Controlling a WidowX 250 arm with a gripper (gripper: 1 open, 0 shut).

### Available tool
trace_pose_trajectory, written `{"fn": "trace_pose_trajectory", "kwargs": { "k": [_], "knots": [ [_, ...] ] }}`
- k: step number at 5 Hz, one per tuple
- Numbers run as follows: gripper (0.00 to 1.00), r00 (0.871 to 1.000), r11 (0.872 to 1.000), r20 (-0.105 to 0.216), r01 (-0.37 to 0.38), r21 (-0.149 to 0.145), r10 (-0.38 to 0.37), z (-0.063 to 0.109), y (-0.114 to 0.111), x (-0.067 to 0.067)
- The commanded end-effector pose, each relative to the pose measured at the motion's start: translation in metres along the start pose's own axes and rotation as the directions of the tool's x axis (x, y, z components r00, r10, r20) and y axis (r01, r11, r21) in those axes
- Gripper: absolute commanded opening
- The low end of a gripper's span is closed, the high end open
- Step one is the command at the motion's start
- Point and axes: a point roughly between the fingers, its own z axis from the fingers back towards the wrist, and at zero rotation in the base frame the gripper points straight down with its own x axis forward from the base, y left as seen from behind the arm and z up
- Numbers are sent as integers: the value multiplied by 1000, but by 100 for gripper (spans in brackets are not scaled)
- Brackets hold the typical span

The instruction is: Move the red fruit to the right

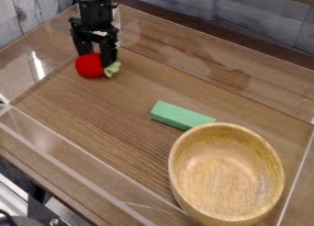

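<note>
The red fruit point(88, 67) is a small round toy with a green leafy end pointing right. It lies on the wooden table point(110, 129) at the far left. My black gripper point(95, 55) points straight down directly over and just behind the fruit. It is closed, with one finger on each side of the fruit's upper part. I cannot tell whether a finger touches the fruit.
A flat green block point(182, 115) lies near the middle of the table. A large wooden bowl point(227, 173) stands at the front right. Clear plastic walls point(37, 64) ring the table, with a low front rim point(73, 147).
</note>
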Motion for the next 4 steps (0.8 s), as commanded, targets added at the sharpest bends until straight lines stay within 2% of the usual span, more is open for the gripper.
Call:
{"fn": "trace_pose_trajectory", "kwargs": {
  "k": [1,2,3,4],
  "knots": [
    [0,998,998,23,59,36,-60,11,6,4],
    [0,998,998,20,54,31,-54,26,6,5],
    [100,999,999,9,45,14,-45,39,7,6],
    [100,999,999,-2,35,9,-35,27,17,19]
  ]
}}
